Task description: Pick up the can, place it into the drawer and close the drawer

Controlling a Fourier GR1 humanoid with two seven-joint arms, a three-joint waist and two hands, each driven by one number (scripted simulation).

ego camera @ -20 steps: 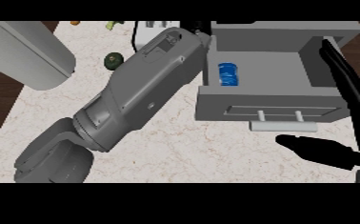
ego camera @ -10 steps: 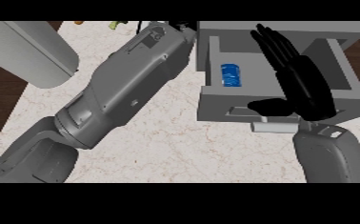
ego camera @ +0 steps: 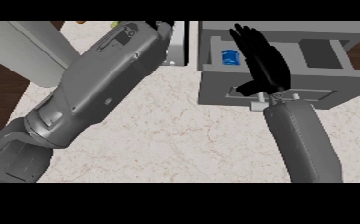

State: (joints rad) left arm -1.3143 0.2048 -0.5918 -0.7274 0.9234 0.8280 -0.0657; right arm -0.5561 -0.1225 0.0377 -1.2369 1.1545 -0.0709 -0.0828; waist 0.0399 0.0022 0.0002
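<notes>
- I see the blue can [ego camera: 230,57] lying inside the open drawer [ego camera: 218,87], near its left wall.
- My right hand [ego camera: 264,66] hovers over the drawer just right of the can, fingers straight and spread wide, holding nothing; its thumb sits by the drawer's front handle [ego camera: 262,105].
- My left forearm [ego camera: 98,85] crosses the marble counter [ego camera: 183,137] diagonally toward the far edge; I cannot tell how the left hand [ego camera: 160,25] is set.

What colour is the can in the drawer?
Blue. The can sits inside the open drawer, seen in the head view.
</notes>
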